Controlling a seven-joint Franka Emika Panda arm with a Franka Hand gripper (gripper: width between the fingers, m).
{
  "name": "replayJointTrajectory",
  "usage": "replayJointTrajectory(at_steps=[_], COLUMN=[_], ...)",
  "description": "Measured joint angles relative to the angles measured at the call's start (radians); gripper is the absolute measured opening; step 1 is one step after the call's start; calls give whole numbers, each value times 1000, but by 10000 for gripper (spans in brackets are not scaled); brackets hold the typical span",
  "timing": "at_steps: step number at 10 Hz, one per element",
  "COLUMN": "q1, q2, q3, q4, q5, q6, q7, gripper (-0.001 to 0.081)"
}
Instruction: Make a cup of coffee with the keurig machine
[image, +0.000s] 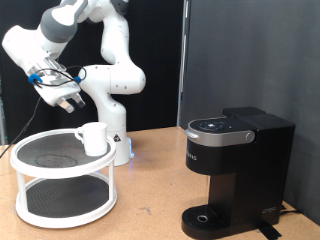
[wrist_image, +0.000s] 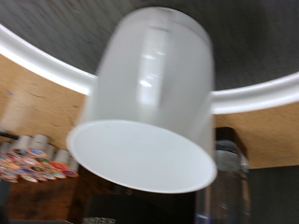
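On the upper tier of the white two-tier stand (image: 30, 152) sits the white mug (image: 92, 137), near its rim. Gripper (image: 70, 101) hovers above, open. Clip it and it could tumble off, far from the Keurig (image: 235, 170).

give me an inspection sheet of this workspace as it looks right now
Surface: wooden table, carrying a white two-tier round rack at the exterior view's left.
Job's things: white cup upright on the rack's top tier at its right edge; the wrist view looks at it closely, handle visible. Keurig machine at the exterior view's right, lid down, nothing on its drip base.
Clutter: coloured pods in the wrist view.
Tool: the tool hangs above the rack, up and left of the cup, holding nothing.
Cables: blue and black wiring at the wrist.
Surroundings: dark backdrop behind the table.
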Motion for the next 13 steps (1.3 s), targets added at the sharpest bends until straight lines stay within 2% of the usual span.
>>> replayJointTrajectory(at_steps=[3,4,5,7,13], q1=[7,16,32,31,32], q2=[29,42,81,75,106], q3=[17,17,17,14,3], q4=[-3,-1,24,19,15], q5=[5,-5,-34,-7,-1], q6=[60,45,-23,32,79], q7=[20,15,7,7,-20], gripper=[734,734,734,734,734])
